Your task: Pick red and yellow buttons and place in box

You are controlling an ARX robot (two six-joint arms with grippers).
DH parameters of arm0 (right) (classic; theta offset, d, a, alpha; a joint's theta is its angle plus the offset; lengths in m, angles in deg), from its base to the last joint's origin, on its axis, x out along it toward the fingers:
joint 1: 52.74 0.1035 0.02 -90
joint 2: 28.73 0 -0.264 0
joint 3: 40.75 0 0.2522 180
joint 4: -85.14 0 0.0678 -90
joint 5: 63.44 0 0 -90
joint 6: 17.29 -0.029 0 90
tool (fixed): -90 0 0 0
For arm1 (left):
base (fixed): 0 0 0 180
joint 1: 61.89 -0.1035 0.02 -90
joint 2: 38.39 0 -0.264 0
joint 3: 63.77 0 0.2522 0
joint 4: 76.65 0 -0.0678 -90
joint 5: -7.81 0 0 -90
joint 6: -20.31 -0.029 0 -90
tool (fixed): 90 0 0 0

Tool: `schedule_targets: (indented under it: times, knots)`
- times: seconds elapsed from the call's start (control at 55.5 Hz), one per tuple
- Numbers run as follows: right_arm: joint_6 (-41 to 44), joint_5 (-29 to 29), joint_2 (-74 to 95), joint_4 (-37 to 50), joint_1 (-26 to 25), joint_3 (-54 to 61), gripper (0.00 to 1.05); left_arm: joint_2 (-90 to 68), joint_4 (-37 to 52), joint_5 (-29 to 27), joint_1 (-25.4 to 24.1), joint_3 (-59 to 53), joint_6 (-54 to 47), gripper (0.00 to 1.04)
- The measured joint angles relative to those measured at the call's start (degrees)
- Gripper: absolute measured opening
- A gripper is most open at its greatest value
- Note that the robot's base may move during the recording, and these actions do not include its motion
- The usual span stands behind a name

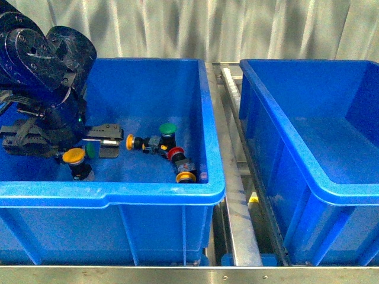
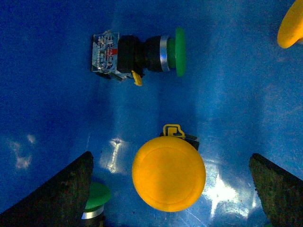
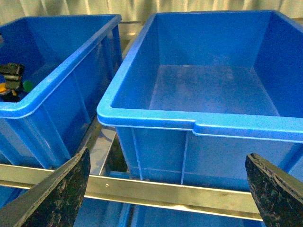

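Observation:
My left gripper [image 2: 170, 163] is open inside the left blue bin [image 1: 118, 192]. An upright yellow button [image 2: 168, 173] stands between its fingers [image 2: 61, 194], apart from both. In the front view this yellow button [image 1: 74, 156] sits just below the left gripper [image 1: 109, 140]. Further right lie another yellow button [image 1: 131, 142], a red button [image 1: 175, 154] and a third yellow one [image 1: 186, 177]. The empty blue box [image 1: 278, 118] stands on the right. My right gripper [image 3: 168, 156] is open and holds nothing, in front of that box [image 3: 199, 125] and outside it.
A green button [image 2: 142, 52] lies on its side on the bin floor, another green cap [image 2: 97, 196] sits by one left finger, and a green button [image 1: 167, 129] stands mid-bin. A metal rail [image 1: 237, 195] runs between the bin and the box.

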Motion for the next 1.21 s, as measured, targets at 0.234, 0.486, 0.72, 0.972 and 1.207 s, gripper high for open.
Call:
schedule_targets:
  times: [0.234, 0.486, 0.72, 0.972, 1.207]
  knots:
    - [0.0, 0.0, 0.0, 0.0, 0.0, 0.0, 0.98, -1.1, -0.5, -0.7, 0.0, 0.6, 0.3, 0.9]
    - [0.0, 0.0, 0.0, 0.0, 0.0, 0.0, 0.98, -2.3, -0.6, -0.9, -0.4, 1.8, 0.2, 0.57]
    - [0.0, 0.0, 0.0, 0.0, 0.0, 0.0, 0.98, -3.1, -0.4, -1.4, -0.5, 2.5, 0.2, 0.34]
    - [0.0, 0.0, 0.0, 0.0, 0.0, 0.0, 0.98, -2.9, 1.4, -0.8, -0.3, 2.2, 0.0, 0.34]
    - [0.0, 0.0, 0.0, 0.0, 0.0, 0.0, 0.98, 3.6, 3.0, 9.7, -1.5, -1.8, 0.5, 0.34]
